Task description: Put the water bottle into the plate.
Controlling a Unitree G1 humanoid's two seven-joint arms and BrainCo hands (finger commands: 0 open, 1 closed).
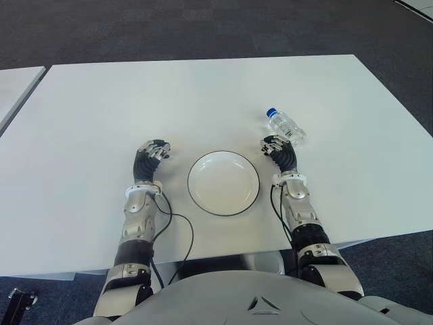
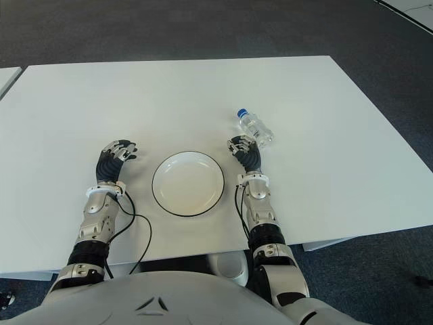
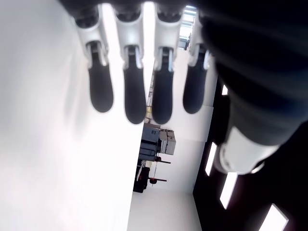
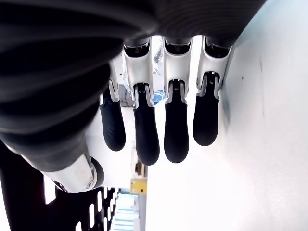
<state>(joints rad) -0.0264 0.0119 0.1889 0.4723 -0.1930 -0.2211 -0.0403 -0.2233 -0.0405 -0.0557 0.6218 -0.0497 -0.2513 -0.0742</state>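
A small clear water bottle (image 1: pixel 286 126) with a blue cap lies on its side on the white table (image 1: pixel 203 95), right of centre. A white plate (image 1: pixel 223 183) with a dark rim sits empty near the front edge, between my two hands. My right hand (image 1: pixel 276 146) is just in front of the bottle, close to it but holding nothing; its fingers (image 4: pixel 175 130) hang relaxed. My left hand (image 1: pixel 154 152) is left of the plate, fingers (image 3: pixel 134 96) relaxed with nothing in them.
A second white table's corner (image 1: pixel 17 81) shows at the far left. Dark carpet (image 1: pixel 203 27) surrounds the table. Black cables (image 1: pixel 177 227) trail from my left forearm near the front edge.
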